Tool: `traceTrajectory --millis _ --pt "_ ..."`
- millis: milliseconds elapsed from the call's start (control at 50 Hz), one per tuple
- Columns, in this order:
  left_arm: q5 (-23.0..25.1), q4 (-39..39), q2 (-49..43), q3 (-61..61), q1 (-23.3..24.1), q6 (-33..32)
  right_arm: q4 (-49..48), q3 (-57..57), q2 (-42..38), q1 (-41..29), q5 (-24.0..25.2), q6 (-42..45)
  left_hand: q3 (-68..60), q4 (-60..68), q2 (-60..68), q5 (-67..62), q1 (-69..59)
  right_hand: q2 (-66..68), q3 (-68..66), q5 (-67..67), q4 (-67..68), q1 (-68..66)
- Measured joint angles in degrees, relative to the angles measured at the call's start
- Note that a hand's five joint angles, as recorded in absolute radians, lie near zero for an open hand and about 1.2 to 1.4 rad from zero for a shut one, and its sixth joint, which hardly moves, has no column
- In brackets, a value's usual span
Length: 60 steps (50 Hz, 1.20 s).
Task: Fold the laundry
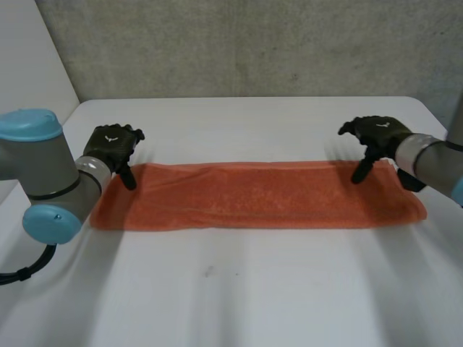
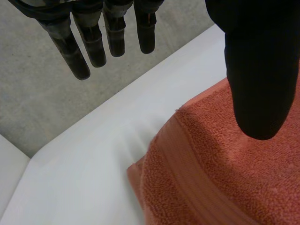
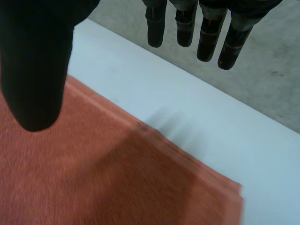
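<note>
An orange towel [image 1: 260,195] lies folded into a long narrow strip across the white table [image 1: 239,289]. My left hand [image 1: 112,148] hovers over its far left corner, open, thumb [image 2: 260,79] above the cloth and fingers [image 2: 93,40] out past the towel [image 2: 225,173] edge, holding nothing. My right hand [image 1: 376,137] hovers over the far right corner, also open; its thumb [image 3: 35,70] hangs above the towel [image 3: 93,178] and its fingers [image 3: 206,33] point past the far edge. Neither hand grips the cloth.
A grey concrete wall [image 1: 246,47] stands behind the table's far edge. Bare table surface stretches in front of the towel and behind it. My left arm [image 1: 43,173] reaches in beside the towel's left end.
</note>
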<state>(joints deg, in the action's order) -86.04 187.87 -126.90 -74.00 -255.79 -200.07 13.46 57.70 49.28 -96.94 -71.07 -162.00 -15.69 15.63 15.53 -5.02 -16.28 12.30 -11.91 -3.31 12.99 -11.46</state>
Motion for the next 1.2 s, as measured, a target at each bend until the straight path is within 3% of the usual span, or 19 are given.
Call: traceTrajectory --millis 200,420,780,1020,1200 --pt "0.47 -0.16 6.24 -6.80 -0.83 0.17 -9.66 24.47 13.56 8.20 3.25 8.38 0.43 -0.63 -0.82 0.68 0.01 5.18 -5.66 -4.13 4.55 -3.41" --pt "0.49 0.38 9.89 -11.08 0.74 0.81 -19.19 36.72 15.04 13.32 4.41 13.07 1.14 -1.46 -1.45 1.36 1.90 11.70 -12.92 -10.47 11.65 -9.72" --pt "0.49 0.39 9.70 -11.14 0.79 2.63 -22.85 36.50 10.70 14.80 5.90 15.34 1.15 -1.51 -1.54 1.36 1.91 27.13 -28.17 -17.07 25.34 -22.28" --pt "0.52 0.39 9.68 -11.16 0.82 2.58 -23.07 35.12 8.94 15.40 5.60 15.36 1.15 -1.51 -1.54 1.36 1.91 38.53 -39.26 -35.95 38.20 -31.79" --pt "0.52 0.39 9.70 -11.17 0.82 2.58 -22.74 34.62 8.13 15.97 5.68 15.43 1.15 -1.51 -1.54 1.36 1.91 30.95 -31.55 -30.95 30.58 -26.12"
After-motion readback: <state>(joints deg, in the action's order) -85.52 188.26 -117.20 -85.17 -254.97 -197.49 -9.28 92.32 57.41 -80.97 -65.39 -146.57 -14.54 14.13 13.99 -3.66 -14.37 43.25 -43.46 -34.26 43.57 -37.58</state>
